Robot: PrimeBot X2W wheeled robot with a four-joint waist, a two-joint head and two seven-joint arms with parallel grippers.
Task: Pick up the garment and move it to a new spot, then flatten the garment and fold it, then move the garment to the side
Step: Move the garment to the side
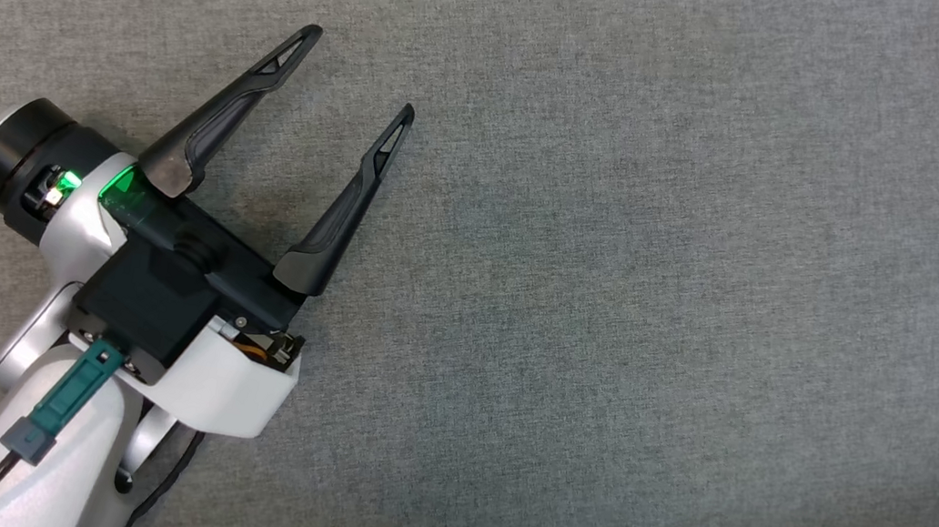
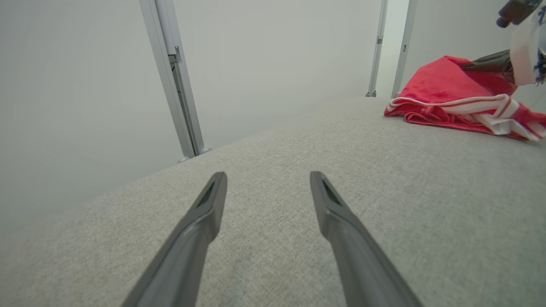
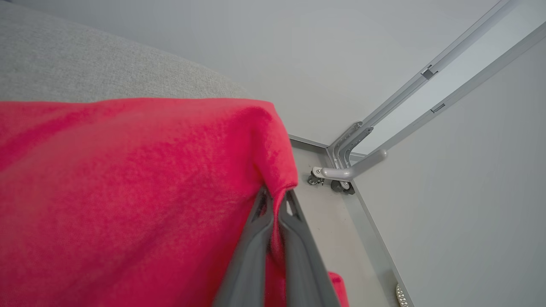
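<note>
My right gripper (image 3: 277, 199) pinches a fold of the red garment (image 3: 128, 192), bunched at the grey surface's (image 1: 608, 320) right edge, apparently to lift it somewhere new. My left gripper (image 1: 363, 72) hovers spread wide and empty, well apart, leaving room.

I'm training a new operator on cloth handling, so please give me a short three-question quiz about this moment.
1. True or false: the left gripper is shut on the garment.
2. Which gripper pinches the garment? A. left gripper B. right gripper
3. Fill in: the garment is red with ___ striped trim.
Key: 1 false, its jaws stand open over the grey surface; 2 B; 3 white.
</note>
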